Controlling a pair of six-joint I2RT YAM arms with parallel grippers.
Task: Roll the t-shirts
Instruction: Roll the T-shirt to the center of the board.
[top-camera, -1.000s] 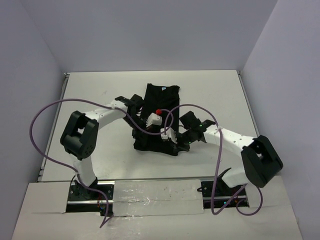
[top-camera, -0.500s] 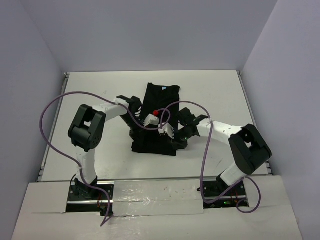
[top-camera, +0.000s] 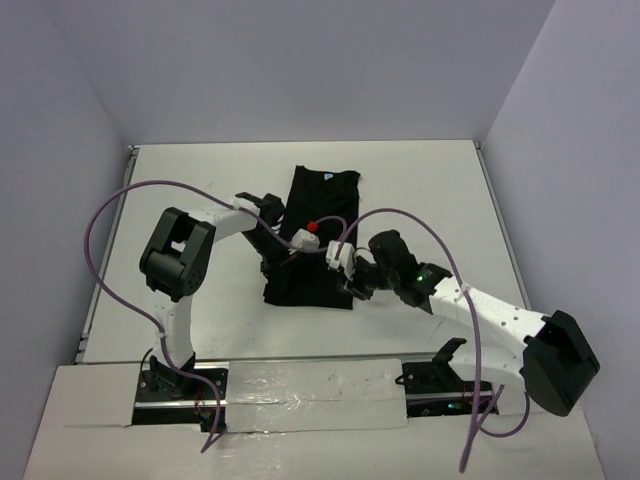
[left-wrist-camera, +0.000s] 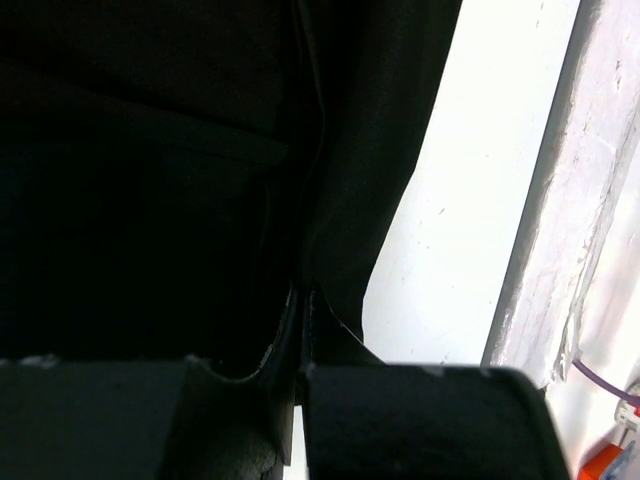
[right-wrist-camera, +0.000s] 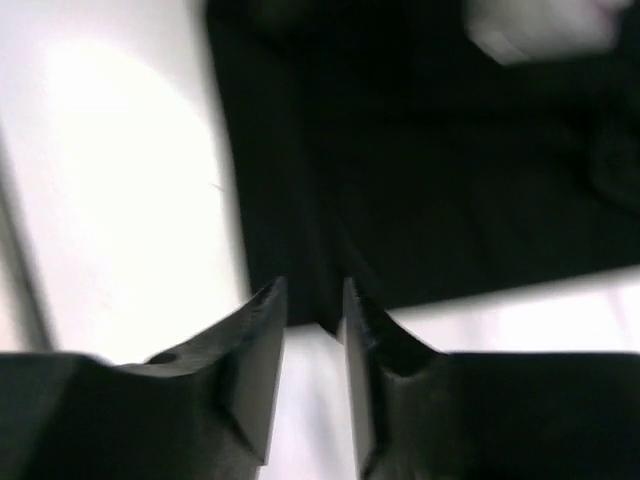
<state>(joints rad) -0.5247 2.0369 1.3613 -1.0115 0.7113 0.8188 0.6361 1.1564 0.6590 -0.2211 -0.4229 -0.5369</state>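
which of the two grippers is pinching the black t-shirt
The left gripper: its jaws are closed on a fold of the plain black fabric t-shirt, while the right gripper has its jaws apart, gripping nothing.

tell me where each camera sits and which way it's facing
Top external: high behind the arm bases, looking down on the table and black t-shirt; both arms show.
Left wrist: on the left arm, low over the t-shirt's edge; left fingers shut on fabric.
Right wrist: on the right arm, facing the t-shirt's corner; right fingers apart.
Shared: all three see the t-shirt and the white table.
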